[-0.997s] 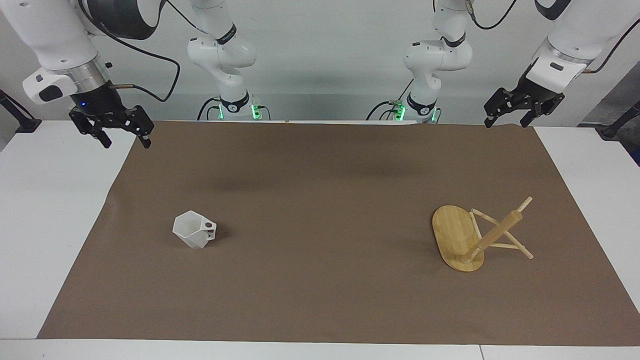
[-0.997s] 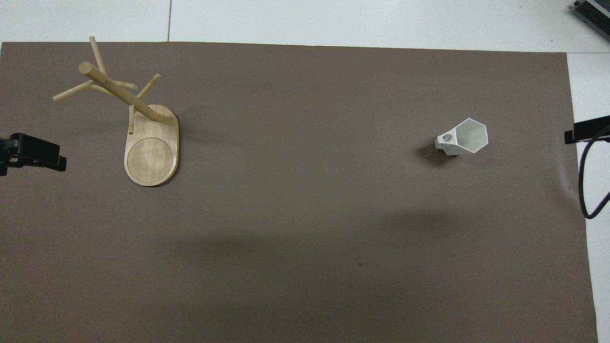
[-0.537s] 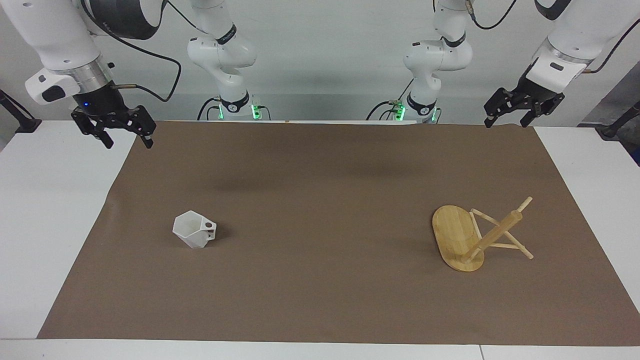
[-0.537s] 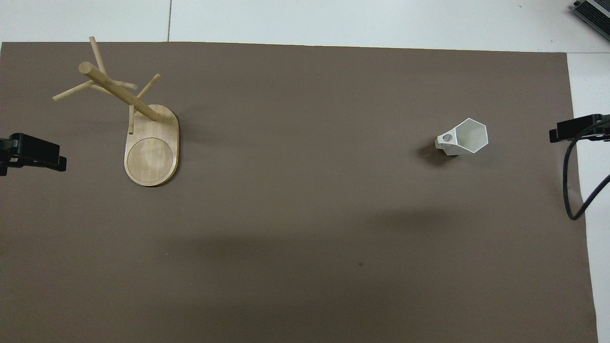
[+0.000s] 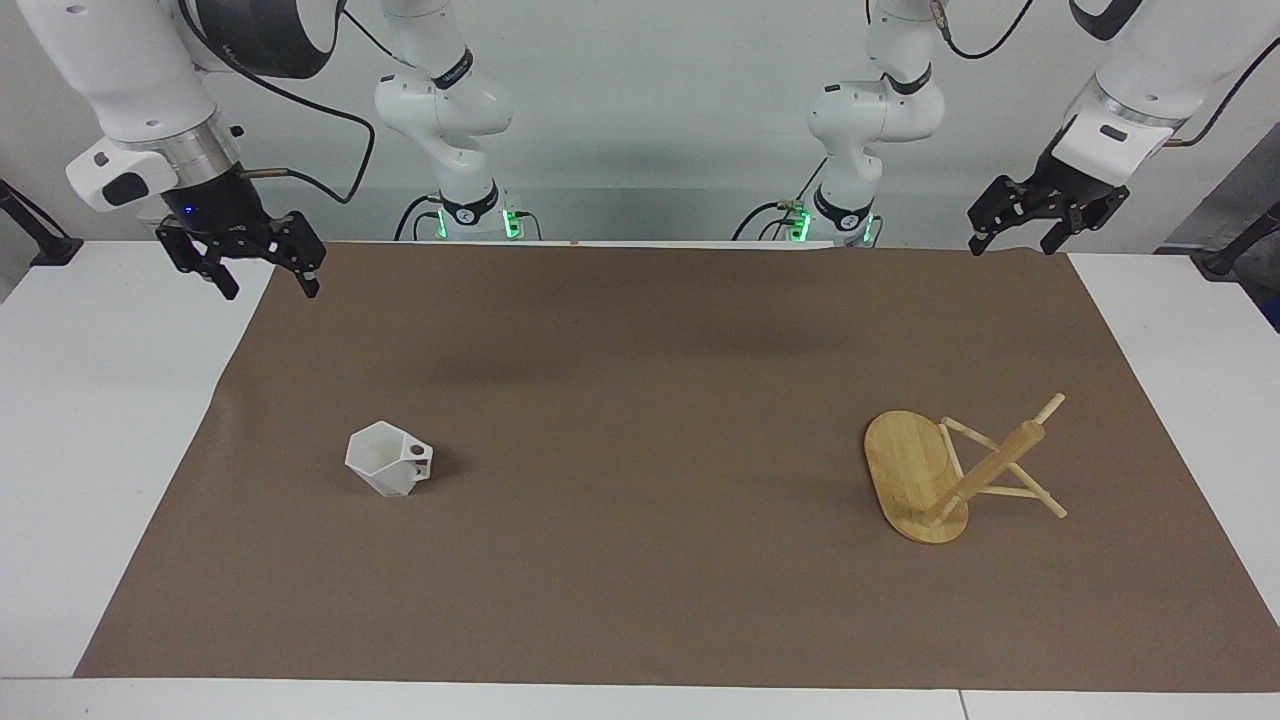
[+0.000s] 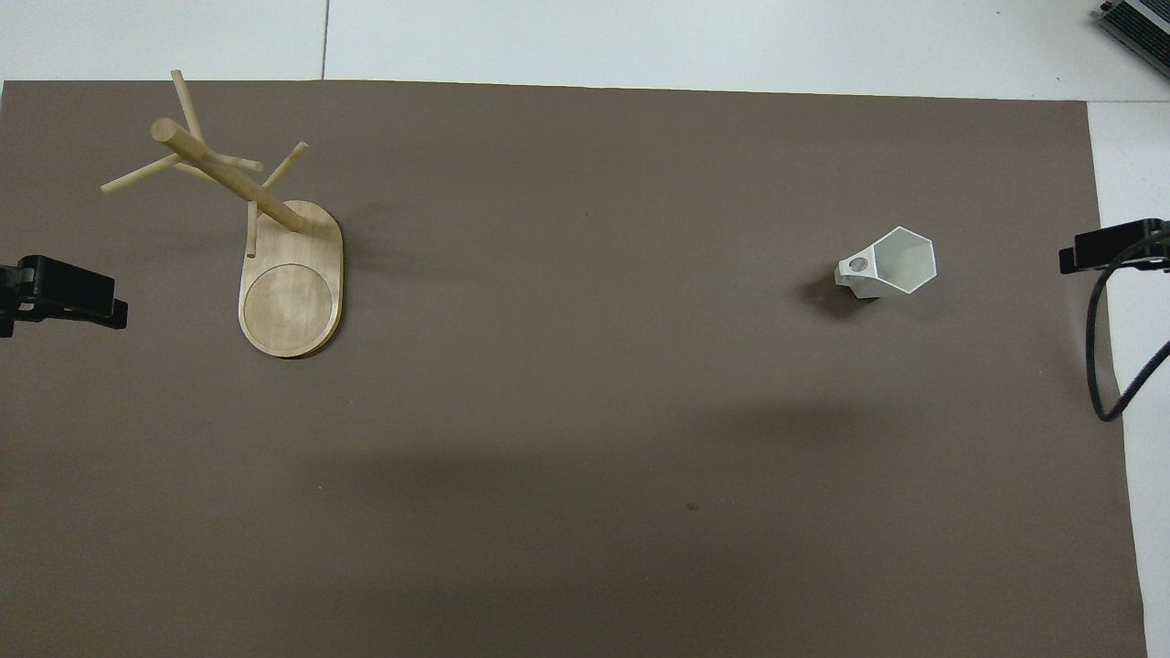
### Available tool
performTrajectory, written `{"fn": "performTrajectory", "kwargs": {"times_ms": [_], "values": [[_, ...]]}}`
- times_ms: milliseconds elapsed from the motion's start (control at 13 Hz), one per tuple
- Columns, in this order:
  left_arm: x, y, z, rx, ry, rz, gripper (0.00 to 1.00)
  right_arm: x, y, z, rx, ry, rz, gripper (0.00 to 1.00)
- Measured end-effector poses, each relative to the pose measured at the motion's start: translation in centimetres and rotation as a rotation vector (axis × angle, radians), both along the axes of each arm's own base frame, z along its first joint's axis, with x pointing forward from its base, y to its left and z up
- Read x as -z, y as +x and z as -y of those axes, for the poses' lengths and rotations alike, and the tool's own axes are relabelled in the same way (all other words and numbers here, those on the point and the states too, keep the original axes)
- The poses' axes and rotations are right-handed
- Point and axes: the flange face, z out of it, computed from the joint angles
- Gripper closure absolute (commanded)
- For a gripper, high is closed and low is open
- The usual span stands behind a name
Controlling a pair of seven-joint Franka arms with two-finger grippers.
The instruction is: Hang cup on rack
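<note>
Right gripper [image 5: 267, 281]: fingers apart, nothing held, raised over the mat corner at the right arm's end of the table. Compared with a second ago it has shifted a little toward the table's middle, off the white table [image 5: 90, 420] edge and further over the brown mat [image 5: 640, 340]. In the overhead view only a dark part of it shows at the frame edge, with its cable [image 6: 1111, 366] looping below; that part now reaches further into view than a second ago.

Cup [image 5: 389, 459]: white, faceted, upright on the mat, well apart from the right gripper and farther from the robots than the spot under it; handle with round hole points toward the left arm's end. No change in position.

Left gripper [image 5: 1012, 238]: fingers apart, empty, raised over the mat corner at its own end. Arm waits; no change.

Rack [image 5: 950, 475]: bamboo mug tree, upright on its oval base, well apart from the left gripper. Unmoved. No cup on any peg.
</note>
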Motion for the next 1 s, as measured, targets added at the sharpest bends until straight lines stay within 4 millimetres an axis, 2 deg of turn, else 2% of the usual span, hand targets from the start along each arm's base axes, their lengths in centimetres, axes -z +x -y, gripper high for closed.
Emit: {"fn": "performTrajectory", "kwargs": {"times_ms": [460, 690, 997], "values": [[0.0, 0.0, 0.0, 0.0, 0.0, 0.0, 0.0, 0.0, 0.0, 0.0, 0.001, 0.0, -0.001, 0.0], [0.0, 0.0, 0.0, 0.0, 0.0, 0.0, 0.0, 0.3, 0.5, -0.7, -0.012, -0.003, 0.03, 0.0], [0.0, 0.0, 0.0, 0.0, 0.0, 0.0, 0.0, 1.9, 1.2, -1.8, -0.031, -0.007, 0.062, 0.0]]}}
